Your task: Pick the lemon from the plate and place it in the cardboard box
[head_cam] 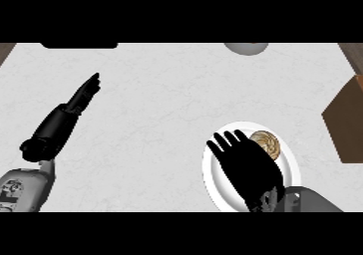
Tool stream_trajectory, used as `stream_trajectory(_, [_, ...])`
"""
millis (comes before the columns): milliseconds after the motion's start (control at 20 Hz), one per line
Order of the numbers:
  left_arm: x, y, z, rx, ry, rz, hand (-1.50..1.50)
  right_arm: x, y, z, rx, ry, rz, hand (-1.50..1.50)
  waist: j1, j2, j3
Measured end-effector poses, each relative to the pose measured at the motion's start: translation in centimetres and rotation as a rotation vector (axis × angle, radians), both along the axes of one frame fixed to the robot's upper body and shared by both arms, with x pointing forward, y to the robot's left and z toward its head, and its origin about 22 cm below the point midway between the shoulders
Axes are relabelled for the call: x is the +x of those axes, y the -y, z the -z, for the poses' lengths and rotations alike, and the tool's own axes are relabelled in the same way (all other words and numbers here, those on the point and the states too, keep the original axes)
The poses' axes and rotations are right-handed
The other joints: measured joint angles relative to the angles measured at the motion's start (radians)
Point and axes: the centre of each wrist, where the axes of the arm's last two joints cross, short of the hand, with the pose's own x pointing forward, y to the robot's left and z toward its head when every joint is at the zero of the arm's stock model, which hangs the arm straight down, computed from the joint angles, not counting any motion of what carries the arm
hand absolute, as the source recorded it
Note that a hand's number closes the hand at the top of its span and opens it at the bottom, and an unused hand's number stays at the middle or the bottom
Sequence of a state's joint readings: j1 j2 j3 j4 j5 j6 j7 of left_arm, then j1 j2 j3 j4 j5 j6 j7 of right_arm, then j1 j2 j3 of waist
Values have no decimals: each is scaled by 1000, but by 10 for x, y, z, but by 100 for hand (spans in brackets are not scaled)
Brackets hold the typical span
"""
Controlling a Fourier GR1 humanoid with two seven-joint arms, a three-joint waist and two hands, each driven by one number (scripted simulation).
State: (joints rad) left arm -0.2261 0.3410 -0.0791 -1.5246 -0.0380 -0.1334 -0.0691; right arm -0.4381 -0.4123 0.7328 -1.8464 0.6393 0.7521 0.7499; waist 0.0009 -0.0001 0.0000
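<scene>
A white plate (289, 158) lies at the lower right of the counter. On it sits a round, tan swirled bun (265, 143), toward the plate's upper right. My right hand (246, 167) hovers over the plate with fingers straight and spread, just left of the bun and hiding the lemon; whether it touches the lemon is unclear. The brown cardboard box (351, 118) stands at the right edge, cut off by the view. My left hand (84, 94) rests at the left with fingers straight, pointing up and away, holding nothing.
A grey rounded object (247, 48) sits at the counter's far edge, partly cut off. A dark object (80, 45) lies at the far left edge. Brown strips show at both upper corners beyond the counter.
</scene>
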Motion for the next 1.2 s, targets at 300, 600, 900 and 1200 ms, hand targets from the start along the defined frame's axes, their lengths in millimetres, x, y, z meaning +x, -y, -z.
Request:
stream_trajectory(300, [-8, 2, 0, -7, 3, 0, 0, 6, 7, 13, -10, -10, 9, -150, 2, 0, 0])
stream_trajectory(600, [-2, 3, 0, -6, 8, -3, 0, 4, 11, 32, -54, 11, 33, -150, 0, 0, 0])
stream_trajectory(900, [0, -1, -3, -1, 3, 0, 0, 12, 21, 47, -40, -16, 38, 150, 0, 0, 0])
stream_trajectory(1200, [-4, 8, -1, -1, 6, -1, 0, 18, 24, 52, -3, 18, -79, 150, 4, -2, -1])
